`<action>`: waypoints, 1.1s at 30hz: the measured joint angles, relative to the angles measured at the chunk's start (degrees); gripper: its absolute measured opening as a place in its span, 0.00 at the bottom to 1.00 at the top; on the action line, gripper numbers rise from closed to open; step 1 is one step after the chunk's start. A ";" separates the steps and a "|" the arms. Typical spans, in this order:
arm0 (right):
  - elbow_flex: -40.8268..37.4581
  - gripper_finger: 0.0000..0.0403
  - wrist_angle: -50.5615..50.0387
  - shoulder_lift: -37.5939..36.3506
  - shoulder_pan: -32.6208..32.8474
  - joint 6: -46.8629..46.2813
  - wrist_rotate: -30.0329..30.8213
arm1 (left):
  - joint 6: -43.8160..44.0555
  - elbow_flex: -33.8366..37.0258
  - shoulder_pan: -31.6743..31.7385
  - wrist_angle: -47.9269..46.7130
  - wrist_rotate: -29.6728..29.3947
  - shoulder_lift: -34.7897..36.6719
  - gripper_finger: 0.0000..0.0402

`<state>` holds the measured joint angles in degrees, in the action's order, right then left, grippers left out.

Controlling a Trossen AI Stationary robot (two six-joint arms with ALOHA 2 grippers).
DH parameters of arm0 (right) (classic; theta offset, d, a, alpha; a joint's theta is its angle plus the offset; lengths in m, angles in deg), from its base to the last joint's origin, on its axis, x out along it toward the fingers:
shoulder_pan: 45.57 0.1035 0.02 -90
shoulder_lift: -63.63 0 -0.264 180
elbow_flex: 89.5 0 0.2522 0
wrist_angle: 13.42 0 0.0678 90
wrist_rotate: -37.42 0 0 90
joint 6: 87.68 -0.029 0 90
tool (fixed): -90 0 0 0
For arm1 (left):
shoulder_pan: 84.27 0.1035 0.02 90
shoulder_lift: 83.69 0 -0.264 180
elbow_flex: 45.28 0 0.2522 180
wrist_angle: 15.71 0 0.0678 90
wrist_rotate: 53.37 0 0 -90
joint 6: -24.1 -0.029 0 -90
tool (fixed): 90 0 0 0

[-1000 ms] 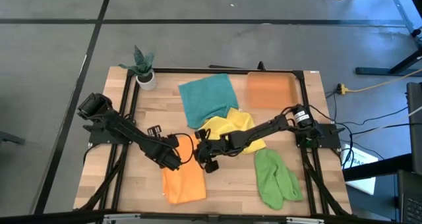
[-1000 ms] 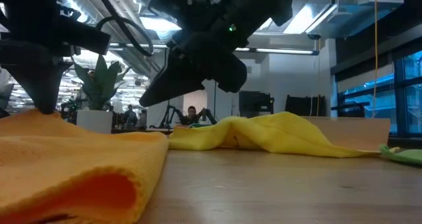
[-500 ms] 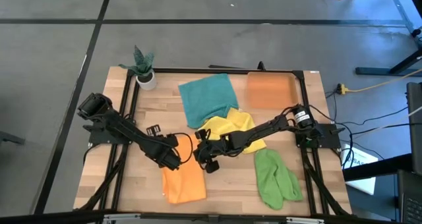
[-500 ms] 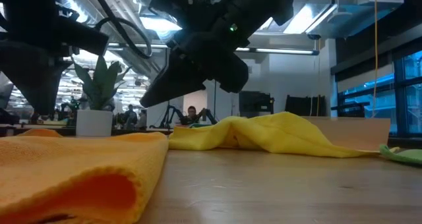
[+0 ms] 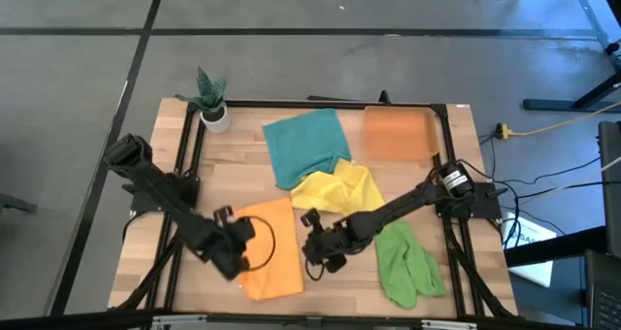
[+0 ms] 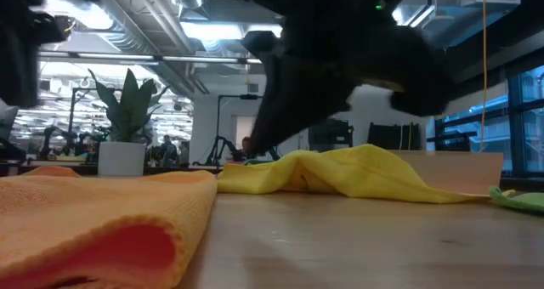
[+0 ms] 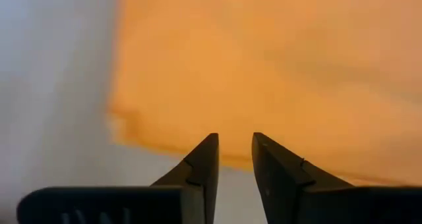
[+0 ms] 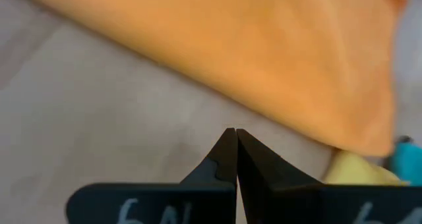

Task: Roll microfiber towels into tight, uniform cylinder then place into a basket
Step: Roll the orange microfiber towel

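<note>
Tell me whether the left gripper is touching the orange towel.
Apart. The left wrist view shows the left gripper with fingers open and nothing between them, their tips above the orange towel edge.

In the low view, the orange towel (image 6: 102, 221) is cut off by the left and bottom edges. The green towel (image 6: 518, 200) is cropped at the right edge. Both arms are blurred there.

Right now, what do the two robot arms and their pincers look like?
Both arms are dark and jointed, with black cables looping along them. The left pincer has two dark tapered fingers with small notches. The right pincer has similar dark fingers, with pale markings on the body behind them.
</note>
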<state>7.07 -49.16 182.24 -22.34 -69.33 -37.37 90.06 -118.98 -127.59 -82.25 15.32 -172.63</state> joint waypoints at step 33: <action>-0.03 0.25 8.62 -0.02 3.33 7.52 -7.35 | -13.16 -0.02 -10.20 21.97 -6.55 -6.50 0.20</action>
<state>7.04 -40.54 182.22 -19.01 -61.81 -44.72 76.91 -119.01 -137.79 -60.28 8.77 -179.14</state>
